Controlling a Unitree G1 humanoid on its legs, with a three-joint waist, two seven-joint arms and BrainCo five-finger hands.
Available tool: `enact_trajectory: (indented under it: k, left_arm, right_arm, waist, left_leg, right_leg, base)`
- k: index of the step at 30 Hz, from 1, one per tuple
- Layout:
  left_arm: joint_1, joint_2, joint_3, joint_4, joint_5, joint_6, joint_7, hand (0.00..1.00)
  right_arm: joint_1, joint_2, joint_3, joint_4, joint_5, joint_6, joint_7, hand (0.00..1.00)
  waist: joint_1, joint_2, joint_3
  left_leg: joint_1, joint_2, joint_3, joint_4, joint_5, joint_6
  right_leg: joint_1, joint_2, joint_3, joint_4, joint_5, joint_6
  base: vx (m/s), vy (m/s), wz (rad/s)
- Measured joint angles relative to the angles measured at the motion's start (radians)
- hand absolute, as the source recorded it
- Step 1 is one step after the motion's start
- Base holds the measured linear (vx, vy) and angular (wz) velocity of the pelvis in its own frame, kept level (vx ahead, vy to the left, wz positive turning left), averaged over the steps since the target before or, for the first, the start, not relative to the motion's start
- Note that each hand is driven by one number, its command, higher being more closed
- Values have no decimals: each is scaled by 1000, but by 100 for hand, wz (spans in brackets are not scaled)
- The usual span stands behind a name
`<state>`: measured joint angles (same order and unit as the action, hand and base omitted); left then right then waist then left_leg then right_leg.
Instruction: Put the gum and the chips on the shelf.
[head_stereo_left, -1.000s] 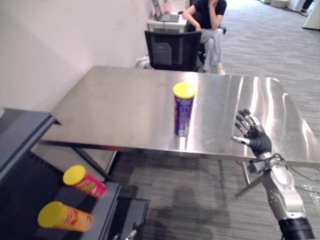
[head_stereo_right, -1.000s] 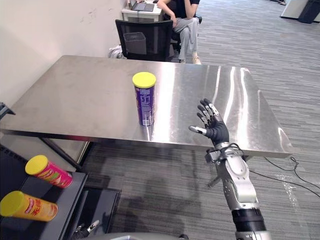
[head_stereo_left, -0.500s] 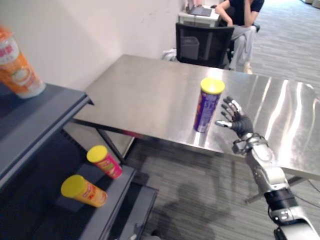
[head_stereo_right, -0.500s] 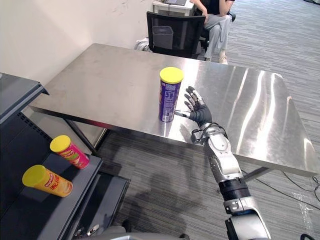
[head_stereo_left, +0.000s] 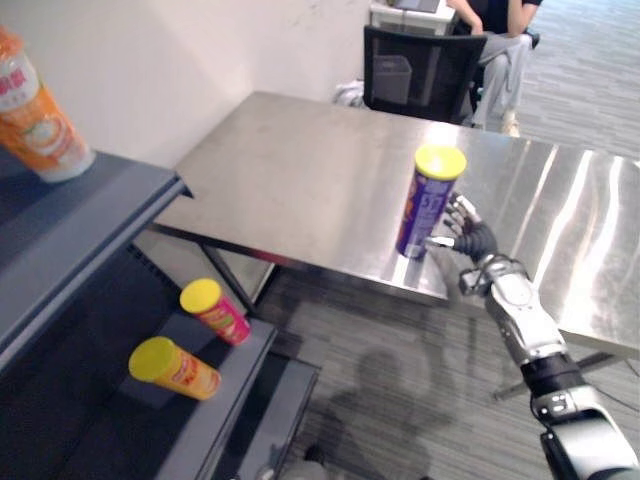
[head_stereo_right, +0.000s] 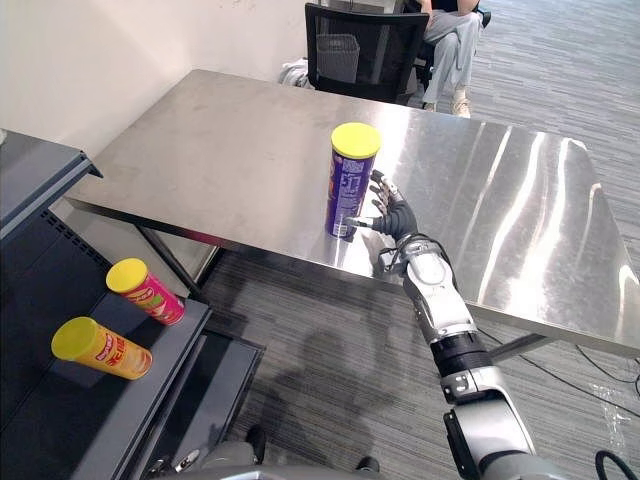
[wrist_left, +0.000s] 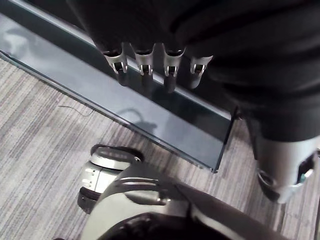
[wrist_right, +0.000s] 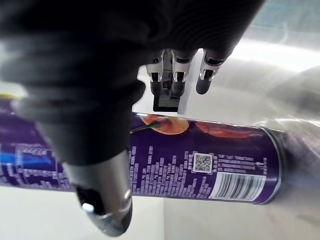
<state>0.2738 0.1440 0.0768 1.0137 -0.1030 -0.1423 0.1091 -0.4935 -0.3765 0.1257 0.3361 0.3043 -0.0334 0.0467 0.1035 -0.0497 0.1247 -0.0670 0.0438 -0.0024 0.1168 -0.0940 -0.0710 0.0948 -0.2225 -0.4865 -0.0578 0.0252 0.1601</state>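
A purple chips can (head_stereo_left: 427, 204) with a yellow lid stands upright near the front edge of the steel table (head_stereo_left: 290, 180). My right hand (head_stereo_right: 393, 216) is open just right of the can, fingers spread and the thumb by its lower part. In the right wrist view the can (wrist_right: 200, 167) runs between the thumb (wrist_right: 102, 200) and the straight fingers (wrist_right: 172, 75), which are not closed on it. My left hand (wrist_left: 144, 60) hangs open and holds nothing, over a dark shelf board (wrist_left: 165, 120).
A dark shelf unit (head_stereo_left: 90, 230) stands at the left. A pink can (head_stereo_left: 215, 312) and an orange can (head_stereo_left: 172, 368) stand on its lower board; an orange-and-white container (head_stereo_left: 35, 115) stands on top. Behind the table are a black chair (head_stereo_left: 420, 60) and a seated person (head_stereo_left: 505, 40).
My right hand has moved left across the table's front, from well clear of the purple can to right beside it. The camera has swung left, bringing more of the shelf into view.
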Motion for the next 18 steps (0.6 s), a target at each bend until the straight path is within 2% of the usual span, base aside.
enact_trajectory:
  k: [12,13,18]
  left_arm:
    - [7,-6,-13,-27,0,0,-6,0]
    - [7,-6,-13,-27,0,0,-5,0]
    - [6,-8,-13,-29,0,0,-5,0]
  right_arm:
    - [-49,-4,10,35,-21,-1,4,0]
    - [-60,-4,10,35,-21,-1,3,100]
    - [-90,-4,12,40,-21,-1,-4,100]
  waist:
    - [38,8,29]
    - [38,10,31]
    - [39,11,35]
  left_leg:
    - [-1,-8,-22,9,1,2]
    - [-2,-11,-26,9,2,3]
    - [-7,-18,-38,11,2,3]
  right_leg:
    - [13,-4,-14,-1,0,0]
    - [14,-6,-17,-1,0,0]
    - [15,-10,-25,0,1,1]
  base:
    - [0,9,4]
    - [5,21,6]
    - [12,24,5]
